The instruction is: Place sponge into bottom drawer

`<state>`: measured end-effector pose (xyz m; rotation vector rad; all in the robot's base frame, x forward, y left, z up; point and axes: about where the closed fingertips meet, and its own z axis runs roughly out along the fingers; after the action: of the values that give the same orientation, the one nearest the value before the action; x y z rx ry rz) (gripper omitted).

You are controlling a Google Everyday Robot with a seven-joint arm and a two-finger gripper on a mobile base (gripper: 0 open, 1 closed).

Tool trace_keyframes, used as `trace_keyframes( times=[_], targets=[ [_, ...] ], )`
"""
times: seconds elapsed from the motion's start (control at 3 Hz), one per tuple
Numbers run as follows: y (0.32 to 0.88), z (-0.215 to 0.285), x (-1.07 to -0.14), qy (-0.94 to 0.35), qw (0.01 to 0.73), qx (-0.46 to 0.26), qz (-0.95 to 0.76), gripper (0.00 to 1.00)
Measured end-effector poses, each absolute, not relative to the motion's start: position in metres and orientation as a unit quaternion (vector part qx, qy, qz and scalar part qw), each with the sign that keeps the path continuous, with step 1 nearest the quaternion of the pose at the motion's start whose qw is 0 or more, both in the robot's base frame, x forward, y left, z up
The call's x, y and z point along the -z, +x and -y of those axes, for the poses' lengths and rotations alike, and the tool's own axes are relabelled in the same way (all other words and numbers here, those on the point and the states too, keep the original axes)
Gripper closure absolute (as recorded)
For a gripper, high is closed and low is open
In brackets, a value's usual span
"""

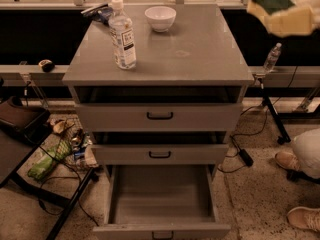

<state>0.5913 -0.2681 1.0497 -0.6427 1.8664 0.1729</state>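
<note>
The sponge (272, 5), yellow with a dark green top, hangs in the air at the upper right, past the cabinet's right rear corner. My gripper (296, 18) shows only as a pale blur around the sponge's right side at the frame edge, shut on it. The rest of the arm is out of view. The bottom drawer (160, 199) is pulled out at the foot of the grey cabinet, its tray bare, its small black handle (162, 234) at the front. The two upper drawers are partly open.
On the cabinet top (190, 54) stand a water bottle (123, 34), a white bowl (160, 17) and a blue packet (99, 11). A small bottle (271, 58) sits on the right ledge. A person's shoes (302, 218) are at lower right. A chair and clutter (50, 154) are at left.
</note>
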Motion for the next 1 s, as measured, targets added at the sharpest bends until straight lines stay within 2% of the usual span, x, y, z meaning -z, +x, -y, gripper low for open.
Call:
trace_keyframes(
  times=[0.33,0.67,1.0],
  targets=[
    [0.542,0.263,-0.964,-0.272,0.464,-0.112,-0.835,1.0],
    [0.533,0.267,-0.875,-0.26,0.374,-0.139,-0.879,1.0],
    [0.543,0.26,-0.789,-0.247,0.349,-0.174,-0.887,1.0]
  ],
)
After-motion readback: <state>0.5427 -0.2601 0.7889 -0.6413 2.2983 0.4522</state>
